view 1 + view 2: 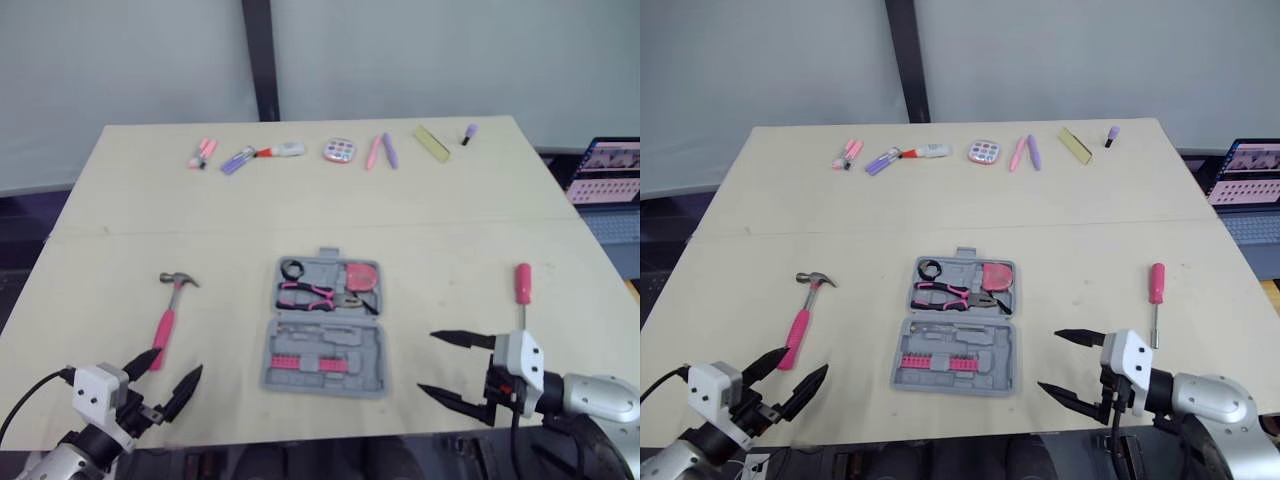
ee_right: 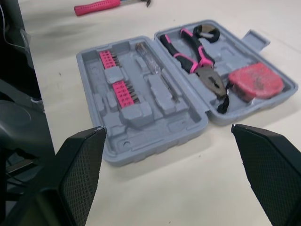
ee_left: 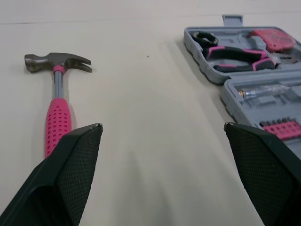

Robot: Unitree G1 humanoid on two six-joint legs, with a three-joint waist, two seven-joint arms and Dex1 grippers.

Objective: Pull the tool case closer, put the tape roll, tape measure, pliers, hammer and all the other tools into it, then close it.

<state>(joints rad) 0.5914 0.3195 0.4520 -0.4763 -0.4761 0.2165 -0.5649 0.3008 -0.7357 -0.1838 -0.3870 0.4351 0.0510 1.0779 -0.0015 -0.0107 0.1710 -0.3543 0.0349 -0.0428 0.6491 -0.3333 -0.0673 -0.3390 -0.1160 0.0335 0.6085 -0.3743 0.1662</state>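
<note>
Tool case [image 1: 325,325] lies open and flat on the surface [image 1: 450,230], centred left to right and toward the near edge. Far half of it holds the black tape roll [image 1: 292,268], the pink-handled pliers [image 1: 305,293] and the red tape measure [image 1: 360,275], each seated in its recess. Near half holds a row of pink bits [image 1: 315,362].

Hammer [image 1: 170,310] lies on the surface to the left of the case, well apart from it, head away from the robot, pink grip toward the near edge. Screwdriver [image 1: 521,290] lies to the right of the case, pink handle far, shaft pointing near.

Left pincer [image 1: 178,362] hovers at the near left edge, fingers apart, nothing between them; hammer grip is just beyond it. Right pincer [image 1: 427,362] hovers at the near right, fingers wide apart, empty, pointing toward the case; screwdriver tip is close to its wrist body, not touching.

Row of small pink, purple and yellow items [image 1: 388,150] sits along the far edge. Laptop [image 1: 605,175] stands off the right side.
</note>
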